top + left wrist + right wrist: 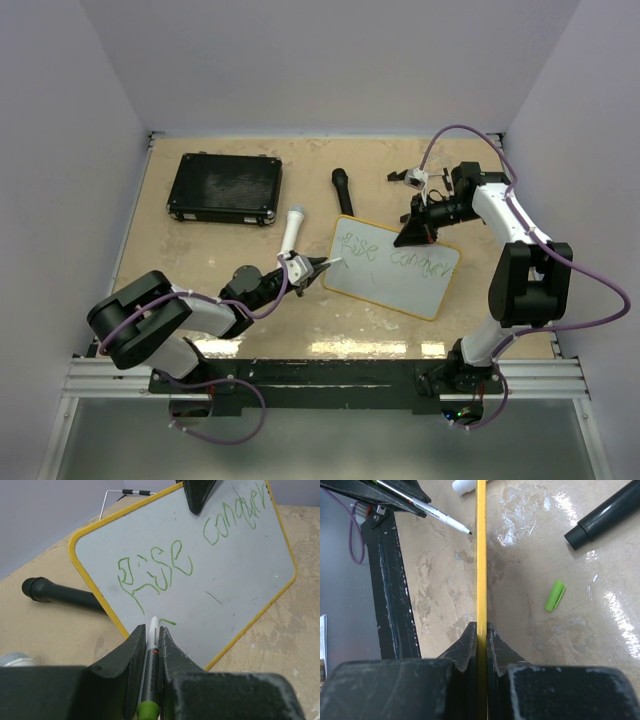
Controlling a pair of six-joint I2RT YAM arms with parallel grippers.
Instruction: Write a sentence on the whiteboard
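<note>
The whiteboard (220, 575) looks smooth and faintly glossy; the table (530, 605) is worn, blotchy wood with shiny patches; the black case (225, 187) is matt and ribbed.

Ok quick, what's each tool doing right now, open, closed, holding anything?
Left tool: closed, holding the marker.
Right tool: closed, clamping the whiteboard by its yellow rim.

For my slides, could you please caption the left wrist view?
Left jaws hold a marker by the sentence on the whiteboard.
</note>
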